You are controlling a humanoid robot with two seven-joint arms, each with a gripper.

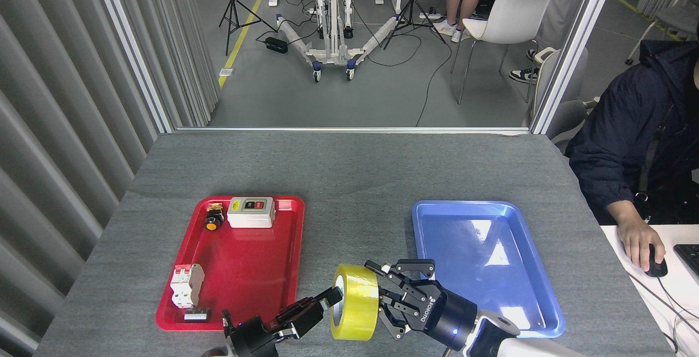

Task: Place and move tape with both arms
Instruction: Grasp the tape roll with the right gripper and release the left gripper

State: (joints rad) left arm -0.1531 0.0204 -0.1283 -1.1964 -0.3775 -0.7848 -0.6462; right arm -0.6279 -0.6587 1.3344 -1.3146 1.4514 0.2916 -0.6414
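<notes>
The tape (pixel 354 302) stands on edge, held up between the two trays near the front of the grey bench (pixel 349 171), its yellow band facing the camera and its pale core turned to the left. The left pincer (pixel 327 299) reaches in from the bottom edge, clenched on the roll's rim, with one black finger (pixel 331 296) poking into the core; the other finger is hidden behind the tape. The right pincer (pixel 382 299) comes from the lower right, its fingers spread wide and released, the tips just beside the tape's right face; whether they touch it cannot be told. ROBOTIQ lettering shows on its black body, and the white casing of the right arm (pixel 519 343) lies along the bottom edge. The red tray (pixel 289 269) sits to the left of the tape and carries a white switch box (pixel 251 212) and a small yellow-capped button (pixel 213 219) at its far end, plus a white breaker (pixel 185 285) and a small dark part (pixel 195 315) near its front left corner. The blue tray (pixel 535 297) lies to the right, its glossy floor catching reflections. At the right edge a person in a dark jacket (pixel 628 133) sits with a hand (pixel 636 239) on a mouse (pixel 654 266) beside a keyboard (pixel 689 256). Beyond the bench, a white chair (pixel 508 18) and a wheeled stand (pixel 332 29) rest on the grey floor.
</notes>
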